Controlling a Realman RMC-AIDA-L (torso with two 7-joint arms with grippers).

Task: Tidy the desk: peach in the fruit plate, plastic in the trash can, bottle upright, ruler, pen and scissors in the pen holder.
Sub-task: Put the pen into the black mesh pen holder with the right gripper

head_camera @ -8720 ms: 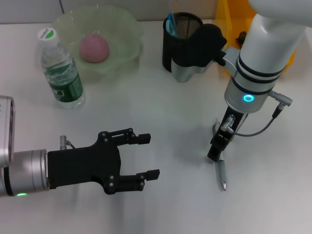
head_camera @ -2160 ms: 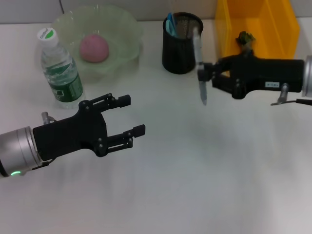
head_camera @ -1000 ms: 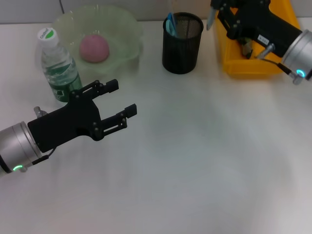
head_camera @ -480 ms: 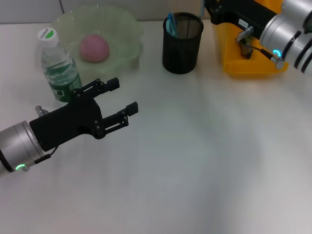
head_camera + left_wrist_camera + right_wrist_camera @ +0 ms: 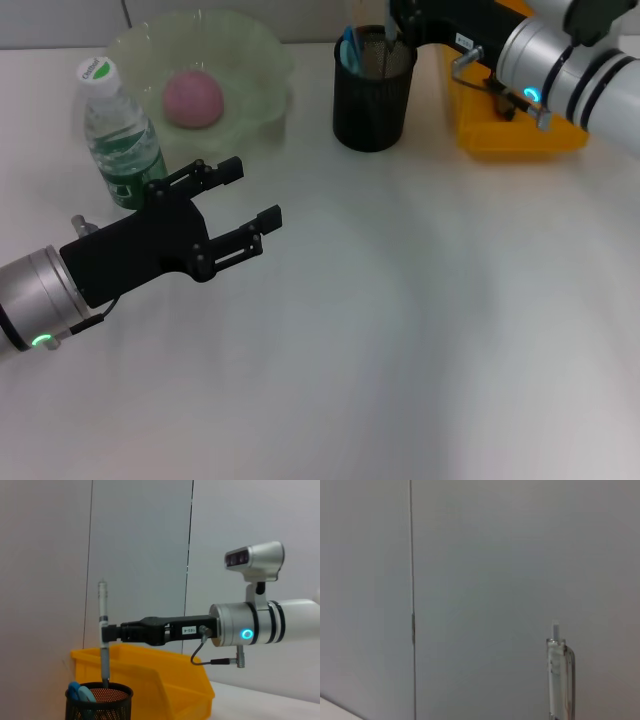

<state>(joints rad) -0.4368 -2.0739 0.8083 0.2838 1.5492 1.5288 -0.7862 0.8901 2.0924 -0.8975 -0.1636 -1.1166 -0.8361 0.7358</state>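
White desk (image 5: 420,330) is lying bare across the near ground, with a plain grey wall standing behind it. Entries follow, each placed against the pen holder (image 5: 373,88).

Left gripper (image 5: 240,205): hovering over the desk nearer the robot than the pen holder and to its left, fingers spread wide and gripping nothing.

Bottle (image 5: 122,145): standing upright on the desk well to the left of the pen holder, white cap on top.

Fruit plate (image 5: 262,60): sitting left of the pen holder, near it but apart; the peach (image 5: 193,98) is resting inside.

Pen holder: black mesh cup standing on the desk; the scissors (image 5: 348,48) are showing their blue handles at its left rim.

Right gripper (image 5: 104,633): reaching in from the right, level above the pen holder, fingers clamped on the pen (image 5: 103,630). The pen is being held upright, its lower end dipping into the cup's mouth.

Trash can (image 5: 520,130): sitting just right of the pen holder, partly hidden by the right arm.
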